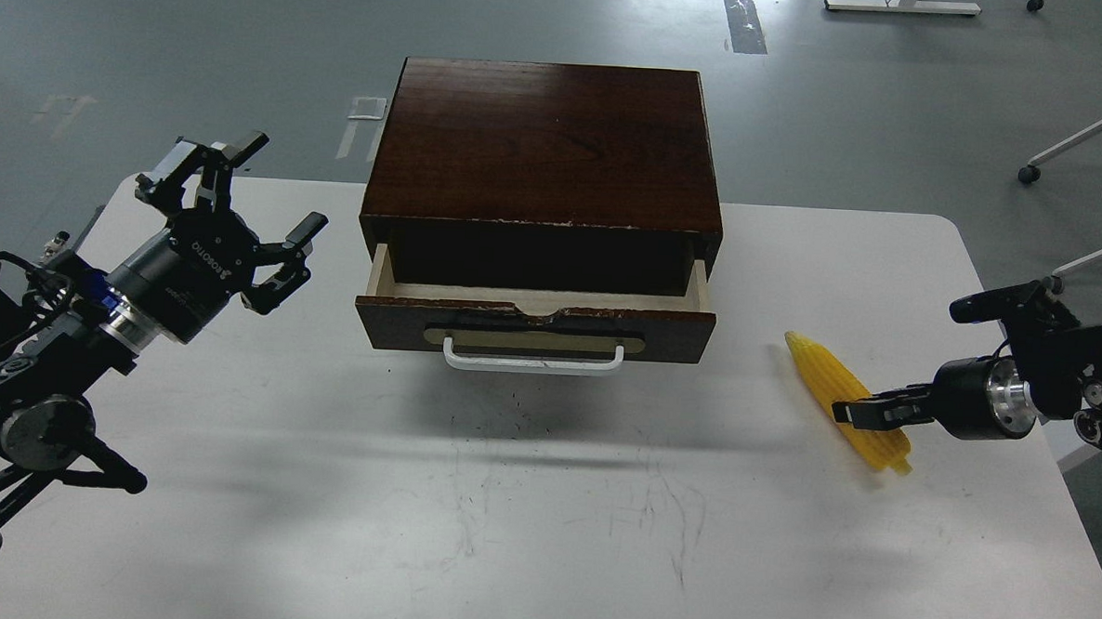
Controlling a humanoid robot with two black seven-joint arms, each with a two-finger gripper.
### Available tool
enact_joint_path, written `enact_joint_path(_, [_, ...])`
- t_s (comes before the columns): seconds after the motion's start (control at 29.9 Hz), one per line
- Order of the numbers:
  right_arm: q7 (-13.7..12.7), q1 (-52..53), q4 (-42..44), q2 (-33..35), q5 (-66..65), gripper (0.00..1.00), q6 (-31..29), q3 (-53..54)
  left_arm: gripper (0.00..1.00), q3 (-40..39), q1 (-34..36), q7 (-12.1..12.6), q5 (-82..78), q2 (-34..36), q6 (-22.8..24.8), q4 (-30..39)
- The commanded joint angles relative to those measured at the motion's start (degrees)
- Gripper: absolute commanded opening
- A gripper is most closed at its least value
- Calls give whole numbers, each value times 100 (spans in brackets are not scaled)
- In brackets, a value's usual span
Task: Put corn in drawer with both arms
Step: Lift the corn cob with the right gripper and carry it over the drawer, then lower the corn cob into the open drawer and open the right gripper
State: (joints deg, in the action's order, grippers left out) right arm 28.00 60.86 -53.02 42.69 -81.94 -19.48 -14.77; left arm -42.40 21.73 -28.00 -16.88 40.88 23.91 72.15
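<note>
Corn (846, 401), one bright yellow cob, lies flat on the white tabletop (523, 532) at the right, its pointed end toward the far side and its stub end toward the near side, well apart from the drawer and not yet in it. At its near half the right gripper (867, 414) reaches in from the right edge, low over the cob and seemingly touching it; its jaws show dark and nearly end-on, so I cannot tell whether they are spread around the corn or already pinching it. I would judge this the grasp step, with the lift, the carry leftward and the drop into the drawer all left to do. Across the tabletop at the left, the left gripper (230, 212) hangs in the air with its jaws spread wide and nothing between them, near the drawer's left side but clear of it. Farther back in the middle sits the drawer (536, 326), one only, pulled partway out of its dark brown cabinet (544, 142), white bar handle facing near, pale inner sides showing and, as far as can be seen, nothing inside. So the opening looks done and the putting-in remains. Counted: one corn, one drawer, one cabinet, two arms with one gripper each.
</note>
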Motion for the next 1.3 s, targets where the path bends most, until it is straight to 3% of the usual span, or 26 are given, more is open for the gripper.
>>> enact_joint_path(0.0, [0, 180, -16, 38, -6, 4, -3, 9, 99, -14, 7, 0, 0, 16, 0, 9])
enact_joint_path(0.33, [0, 2429, -165, -58, 3, 6, -12, 0, 99, -75, 7, 0, 0, 25, 17, 9])
enact_joint_path(0.6, [0, 4213, -683, -1454, -15, 6, 32, -843, 99, -110, 7, 0, 0, 25, 9, 9])
enact_joint_path(0.94, [0, 4724, -920, -2721, -1050, 6, 1156, -1274, 99, -137, -2, 0, -9, 52, 0, 18])
enact_joint_path(1.27, [0, 4742, -1211, -3390, -1421, 7, 1376, -1810, 99, -137, 7, 0, -9, 69, 0, 18])
